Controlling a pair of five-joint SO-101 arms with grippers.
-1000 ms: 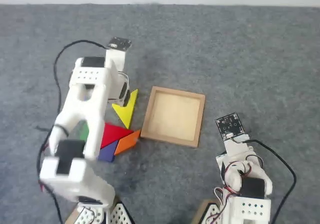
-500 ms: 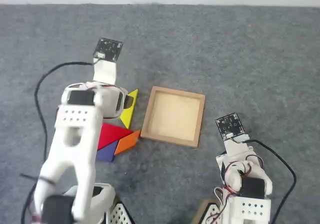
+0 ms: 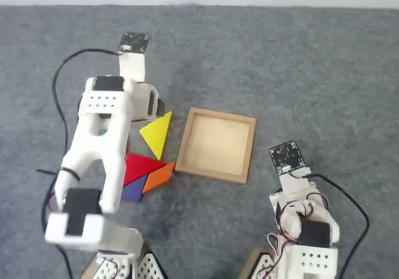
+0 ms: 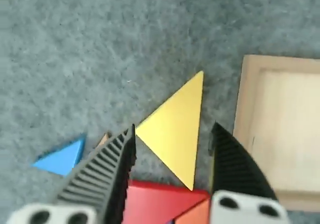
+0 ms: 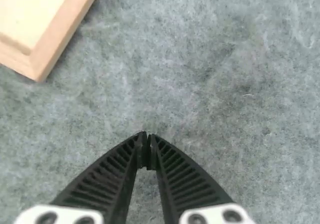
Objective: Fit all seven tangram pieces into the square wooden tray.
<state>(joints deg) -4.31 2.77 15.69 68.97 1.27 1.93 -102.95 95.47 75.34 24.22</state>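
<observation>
**Grey tabletop (image 3: 299, 60), pieces lying outside the tray**

Beside the square wooden tray (image 3: 222, 115), on the left arm's side, lie the yellow triangle (image 3: 159, 135), a red triangle (image 3: 140, 166), an orange piece (image 3: 159, 176) and a dark blue piece (image 3: 133, 191). The left pincer (image 4: 172, 131) is spread apart, with the yellow triangle between its jaws. A light blue triangle (image 4: 62, 156) lies nearby. The right pincer (image 5: 148, 136) is closed on nothing, near a tray corner.

High camera looks down; wrist cameras sit close (tray (image 3: 212, 173) shared).
</observation>
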